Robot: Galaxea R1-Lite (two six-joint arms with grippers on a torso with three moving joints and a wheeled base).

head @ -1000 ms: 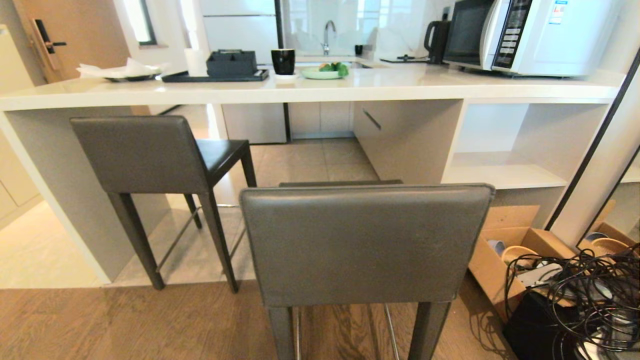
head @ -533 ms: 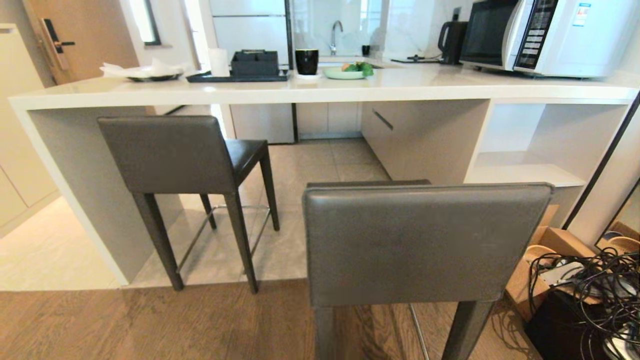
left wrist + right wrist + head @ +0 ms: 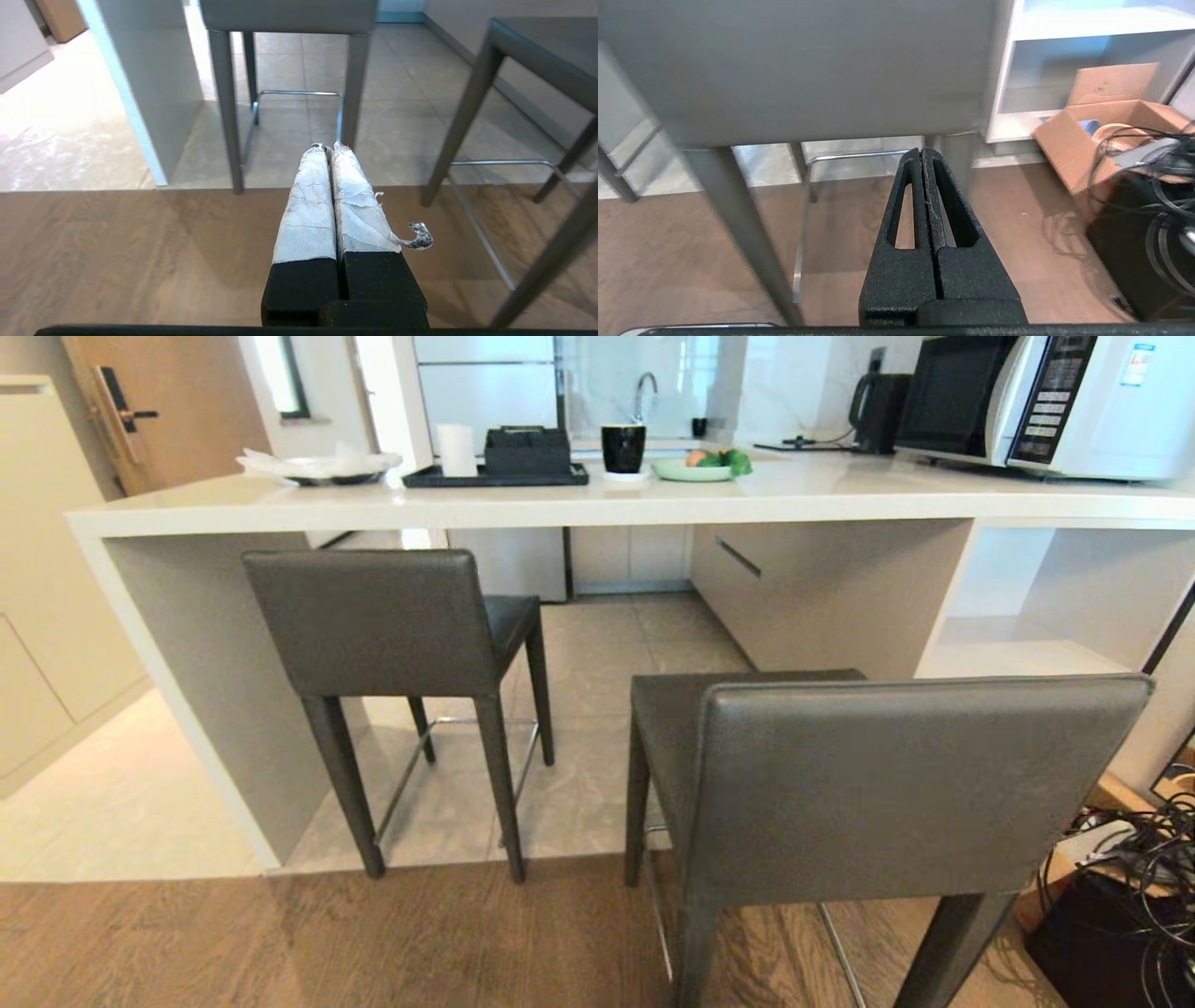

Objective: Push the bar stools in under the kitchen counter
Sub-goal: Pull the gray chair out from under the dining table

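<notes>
Two bar stools stand before the kitchen counter (image 3: pixel 597 504), whose long white top runs left to right. The left stool (image 3: pixel 373 621) has its seat tucked under the counter near the left end panel, backrest facing the robot, its back legs at the edge where tile meets wood floor. The right stool (image 3: pixel 896 784) stands out on the wood floor, clear of the counter, backrest also toward the robot, seat pointing at the counter. The left gripper (image 3: pixel 329 148) and right gripper (image 3: pixel 922 152) have fingers pressed together, holding nothing, low behind the stools.
</notes>
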